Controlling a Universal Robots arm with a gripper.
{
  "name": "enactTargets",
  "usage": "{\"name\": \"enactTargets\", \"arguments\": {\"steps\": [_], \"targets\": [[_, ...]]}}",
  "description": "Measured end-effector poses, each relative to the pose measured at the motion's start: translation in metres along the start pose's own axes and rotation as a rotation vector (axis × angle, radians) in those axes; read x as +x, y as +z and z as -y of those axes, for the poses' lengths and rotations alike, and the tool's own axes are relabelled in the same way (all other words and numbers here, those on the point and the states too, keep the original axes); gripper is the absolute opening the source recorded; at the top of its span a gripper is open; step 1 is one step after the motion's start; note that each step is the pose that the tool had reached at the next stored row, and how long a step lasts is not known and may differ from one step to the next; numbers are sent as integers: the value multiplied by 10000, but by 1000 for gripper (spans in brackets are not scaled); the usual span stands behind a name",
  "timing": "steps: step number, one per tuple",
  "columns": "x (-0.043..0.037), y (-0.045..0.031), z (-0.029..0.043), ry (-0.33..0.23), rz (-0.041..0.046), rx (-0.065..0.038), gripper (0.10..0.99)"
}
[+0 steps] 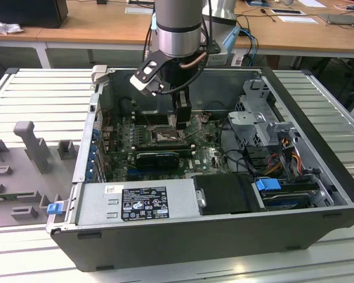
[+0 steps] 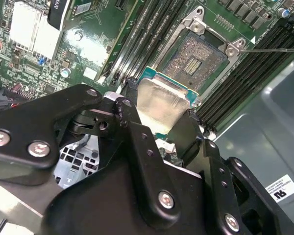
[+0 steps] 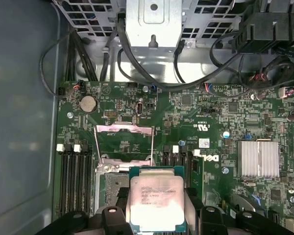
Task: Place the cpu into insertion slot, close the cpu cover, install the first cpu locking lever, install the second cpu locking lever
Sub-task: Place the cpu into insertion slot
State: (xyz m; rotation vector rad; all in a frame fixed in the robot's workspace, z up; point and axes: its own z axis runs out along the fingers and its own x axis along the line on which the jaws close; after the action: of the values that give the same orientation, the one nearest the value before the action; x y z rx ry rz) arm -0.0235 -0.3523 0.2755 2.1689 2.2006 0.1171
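The cpu is gripped by its edges between the fingers of the gripper. Just beyond it, the insertion slot is seen uncovered, its contacts exposed. Farther on, the cpu cover is swung open over the green motherboard.

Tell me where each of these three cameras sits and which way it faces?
Exterior view: off the arm, above the open computer case, looking down into it; the arm and gripper reach in.
Second wrist view: on the arm, looking past its black fingers at the held cpu and the insertion slot beyond.
First wrist view: on the arm, facing the green board and the open cpu cover; fingers show beside the cpu.
Shared: both wrist views show the gripper shut on the cpu.
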Motion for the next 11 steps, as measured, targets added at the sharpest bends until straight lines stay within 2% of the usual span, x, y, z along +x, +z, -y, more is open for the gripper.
{"name": "enactTargets", "arguments": {"steps": [7, 11], "targets": [[-2, 107, 10, 1, 19, -21, 525], [3, 156, 18, -8, 112, -47, 525]]}}
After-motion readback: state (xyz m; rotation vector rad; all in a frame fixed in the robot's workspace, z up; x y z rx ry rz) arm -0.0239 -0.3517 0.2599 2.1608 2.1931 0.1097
